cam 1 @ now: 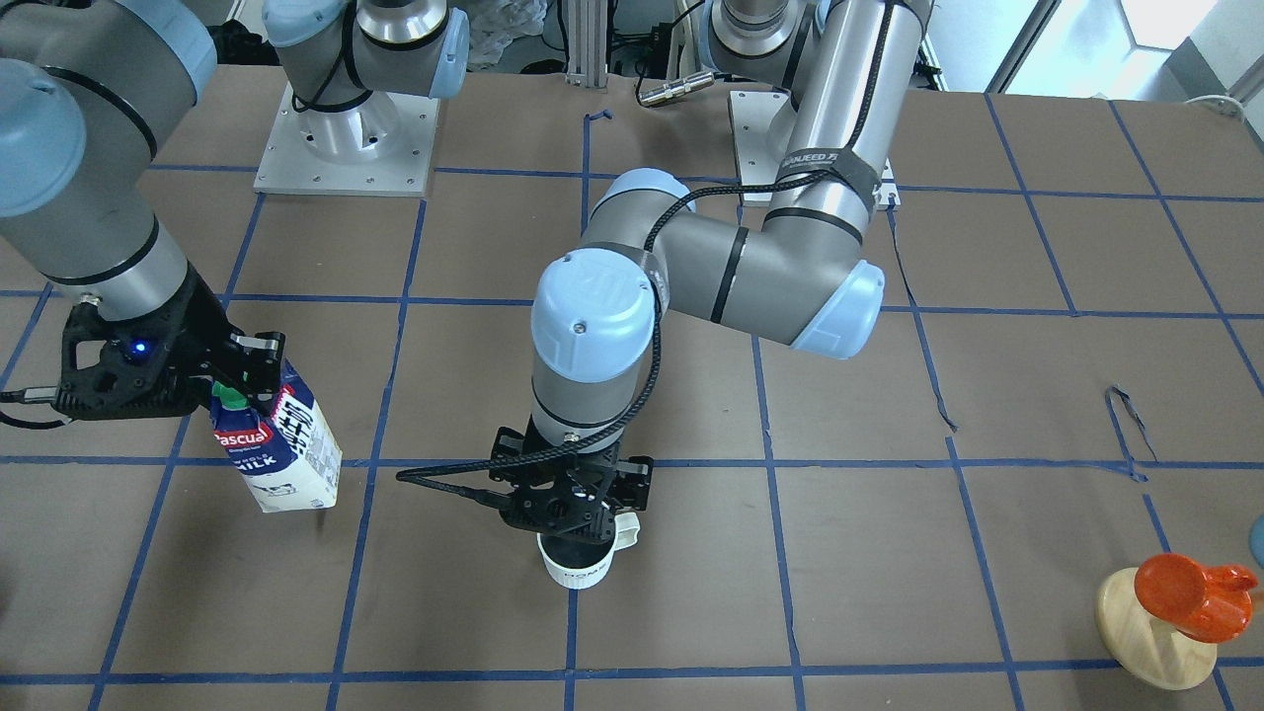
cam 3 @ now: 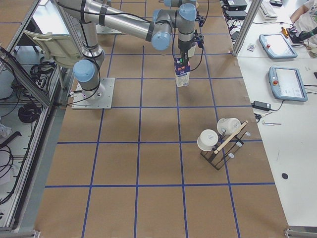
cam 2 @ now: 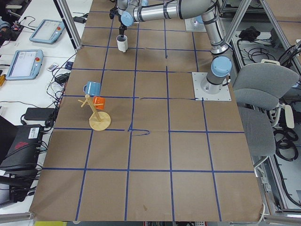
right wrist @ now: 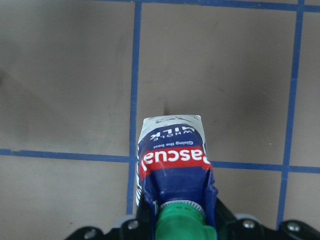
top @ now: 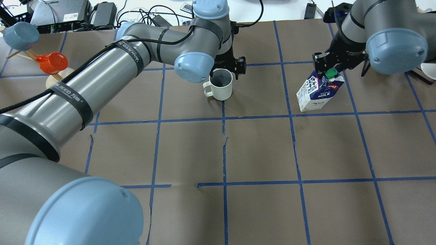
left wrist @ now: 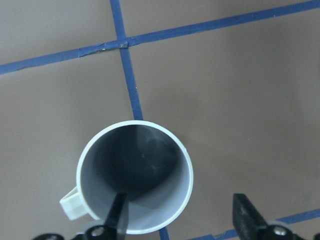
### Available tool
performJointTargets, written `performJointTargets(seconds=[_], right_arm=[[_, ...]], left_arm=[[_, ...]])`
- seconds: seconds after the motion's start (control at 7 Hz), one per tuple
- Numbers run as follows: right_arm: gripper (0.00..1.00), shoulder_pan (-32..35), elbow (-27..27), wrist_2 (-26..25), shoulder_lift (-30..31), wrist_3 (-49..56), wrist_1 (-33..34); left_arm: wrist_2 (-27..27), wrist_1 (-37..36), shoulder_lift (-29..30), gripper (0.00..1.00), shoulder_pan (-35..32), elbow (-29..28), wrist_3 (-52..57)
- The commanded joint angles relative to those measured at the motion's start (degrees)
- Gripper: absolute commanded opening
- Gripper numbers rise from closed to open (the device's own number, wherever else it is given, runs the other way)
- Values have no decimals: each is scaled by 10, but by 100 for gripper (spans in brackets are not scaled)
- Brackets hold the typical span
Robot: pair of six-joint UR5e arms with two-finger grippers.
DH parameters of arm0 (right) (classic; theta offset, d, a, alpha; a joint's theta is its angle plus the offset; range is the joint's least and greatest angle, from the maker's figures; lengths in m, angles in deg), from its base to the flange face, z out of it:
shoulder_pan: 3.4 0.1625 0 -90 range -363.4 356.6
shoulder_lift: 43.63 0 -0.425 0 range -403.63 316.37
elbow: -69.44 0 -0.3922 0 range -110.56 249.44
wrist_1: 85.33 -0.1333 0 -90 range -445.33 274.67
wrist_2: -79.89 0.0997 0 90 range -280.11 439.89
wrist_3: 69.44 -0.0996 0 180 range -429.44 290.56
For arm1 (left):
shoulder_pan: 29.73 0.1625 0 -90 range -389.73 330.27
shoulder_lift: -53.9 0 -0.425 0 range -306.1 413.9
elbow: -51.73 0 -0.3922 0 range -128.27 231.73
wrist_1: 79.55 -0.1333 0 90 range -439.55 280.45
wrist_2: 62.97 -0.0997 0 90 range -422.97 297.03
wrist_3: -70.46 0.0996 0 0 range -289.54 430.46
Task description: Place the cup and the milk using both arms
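Note:
The white cup (top: 221, 86) stands upright on the brown table near a blue tape crossing, handle toward the robot's left. My left gripper (cam 1: 583, 513) hangs straight above it and is open. In the left wrist view one finger (left wrist: 119, 215) is above the cup's opening and the other is outside the rim. The milk carton (cam 1: 281, 449) stands to the robot's right, slightly tilted, base at or just above the table. My right gripper (top: 328, 69) is shut on its gable top by the green cap (right wrist: 181, 220).
An orange cup (cam 1: 1185, 592) on a wooden stand sits at the robot's far left, with a blue cup (cam 2: 91, 88) on the same stand. A rack with white mugs (cam 3: 218, 139) stands beyond the milk at the robot's right end.

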State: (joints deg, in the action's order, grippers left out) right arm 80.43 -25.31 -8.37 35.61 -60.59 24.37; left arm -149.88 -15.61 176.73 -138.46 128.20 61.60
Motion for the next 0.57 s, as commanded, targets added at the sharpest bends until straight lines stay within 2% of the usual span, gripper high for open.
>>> performJointTargets(seconds=[0.0,0.14,0.43], right_arm=[[42,56,56,11,-47,-122,1],[42,78,84,13,-75,-162,0],[42,107,124,17,-103,-221,-4]], left_arm=[[19,119,-71,100,43,16,59],[18,156,-113,100,71,35,105],[15,168,-196,100,102,104,131]])
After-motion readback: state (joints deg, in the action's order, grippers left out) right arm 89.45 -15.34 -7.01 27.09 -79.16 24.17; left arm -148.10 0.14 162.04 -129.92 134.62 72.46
